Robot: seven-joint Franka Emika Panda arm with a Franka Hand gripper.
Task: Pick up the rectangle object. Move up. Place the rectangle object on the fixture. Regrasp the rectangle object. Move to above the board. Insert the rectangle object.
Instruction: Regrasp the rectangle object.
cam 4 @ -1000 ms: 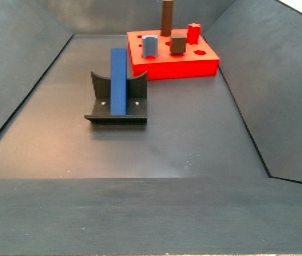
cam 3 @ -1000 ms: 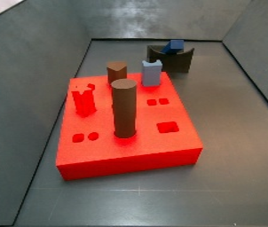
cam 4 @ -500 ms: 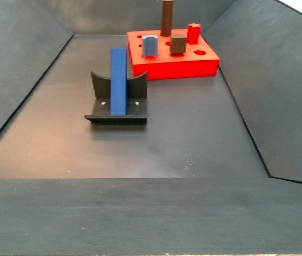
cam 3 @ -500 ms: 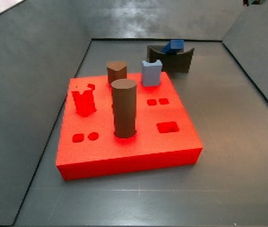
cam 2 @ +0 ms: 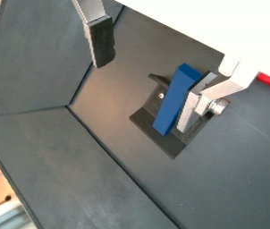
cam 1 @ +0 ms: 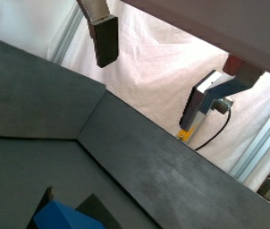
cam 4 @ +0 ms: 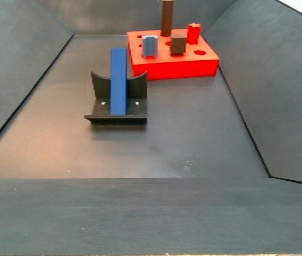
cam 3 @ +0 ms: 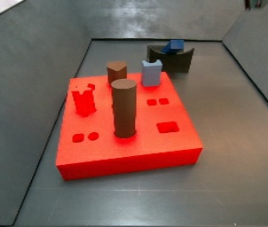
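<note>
In both side views nothing is seen to have changed from half a second ago: every piece lies where it lay, and only the tip of the gripper is in sight, at the top right edge of one view.

In a side view, the rectangle object [cam 4: 118, 81] is leaning at a slant in the fixture [cam 4: 116, 112] on the grey floor [cam 4: 181, 140], towards the left wall and well apart from the board [cam 4: 171, 62], which is set near the far wall. On the board are seen a tall brown cylinder [cam 4: 169, 17], a light-blue peg [cam 4: 153, 46] and a brown hexagonal peg [cam 4: 177, 45].

In a side view from the opposite end, the board [cam 3: 124, 137] is nearest, with the fixture [cam 3: 169, 58] behind it.

In a wrist view, the gripper [cam 2: 156, 58] is held above the floor, the jaws spread wide and empty, with one finger [cam 2: 98, 38] to one side and the rectangle object [cam 2: 173, 98] below, untouched.
</note>
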